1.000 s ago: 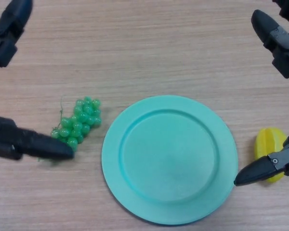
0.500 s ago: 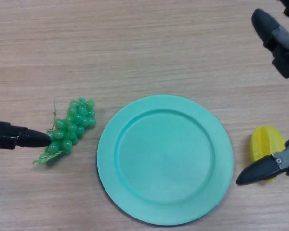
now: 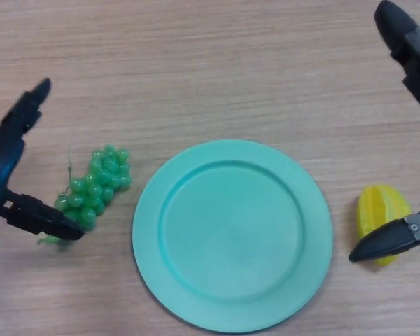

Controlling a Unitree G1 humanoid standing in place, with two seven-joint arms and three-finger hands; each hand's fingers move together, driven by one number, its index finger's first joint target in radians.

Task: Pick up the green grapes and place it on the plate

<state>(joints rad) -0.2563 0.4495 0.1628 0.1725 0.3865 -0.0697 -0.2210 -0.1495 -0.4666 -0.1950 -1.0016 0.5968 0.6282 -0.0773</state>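
Note:
A bunch of green grapes [image 3: 94, 186] lies on the wooden table just left of a round teal plate [image 3: 232, 234]. My left hand [image 3: 5, 157] is at the left edge, open, with one finger up near the top and its thumb [image 3: 45, 220] low, above the lower left end of the bunch. The grapes sit mostly right of the gap between them, on the table. My right hand [image 3: 406, 42] is at the right edge, open and idle, with one fingertip low near a yellow fruit.
A yellow star fruit [image 3: 381, 213] lies right of the plate, partly under my right hand's lower finger [image 3: 385, 243]. Bare wooden table lies above the plate.
My left hand has come down and turned, still open, near the grapes. The scene has shifted slightly left in the view. The grapes stay on the table.

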